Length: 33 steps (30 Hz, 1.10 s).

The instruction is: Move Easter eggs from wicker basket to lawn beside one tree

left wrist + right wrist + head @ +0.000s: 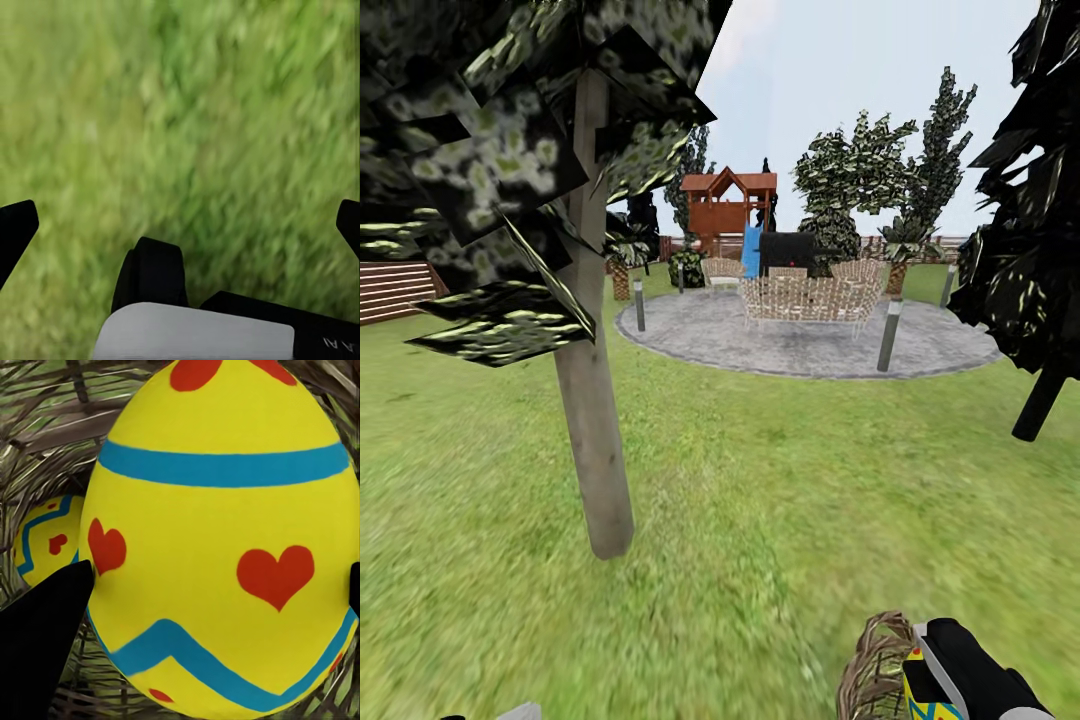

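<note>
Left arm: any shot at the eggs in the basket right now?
Probably not as it stands. The left tool hangs open over bare lawn, while the basket sits at the right side, where the right tool already straddles an egg.

Right pincer (214, 585) grips an egg (225, 532) over the wicker basket (45, 442).

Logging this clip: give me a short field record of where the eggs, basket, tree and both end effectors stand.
setting: lawn, paved patio behind
tree: pale trunk, ahead left of the basket
wicker basket: at view's bottom edge
right end effector: closed around an Easter egg, over the basket
second egg: in the basket
third egg: cannot tell
left end effector: open, empty, over grass
</note>
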Available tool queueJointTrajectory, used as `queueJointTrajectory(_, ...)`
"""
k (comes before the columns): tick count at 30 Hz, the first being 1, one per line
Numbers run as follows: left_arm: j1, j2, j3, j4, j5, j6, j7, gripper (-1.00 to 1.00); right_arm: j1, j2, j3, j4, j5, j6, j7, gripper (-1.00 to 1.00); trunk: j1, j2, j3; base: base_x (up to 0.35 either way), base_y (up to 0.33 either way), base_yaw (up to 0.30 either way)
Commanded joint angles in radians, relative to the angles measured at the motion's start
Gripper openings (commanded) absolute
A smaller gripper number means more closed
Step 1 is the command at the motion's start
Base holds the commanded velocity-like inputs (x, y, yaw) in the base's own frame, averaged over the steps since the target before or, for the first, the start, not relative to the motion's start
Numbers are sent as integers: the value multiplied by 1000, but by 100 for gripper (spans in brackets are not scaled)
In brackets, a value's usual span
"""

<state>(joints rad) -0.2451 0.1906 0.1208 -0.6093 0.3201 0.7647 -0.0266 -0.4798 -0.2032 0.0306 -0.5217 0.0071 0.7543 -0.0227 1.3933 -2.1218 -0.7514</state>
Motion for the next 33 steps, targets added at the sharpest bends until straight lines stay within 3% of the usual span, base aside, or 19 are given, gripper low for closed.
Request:
queueJointTrajectory(1,0,0,3,-1,-1,5,-3,100,0,-1,3,-1,0,5,-2,-100,-4,7,2,0,0,0)
queueJointTrajectory(33,0,0,2,-1,-3,5,-3,100,0,1,3,-1,0,5,-2,-100,-127,231,102,0,0,0)
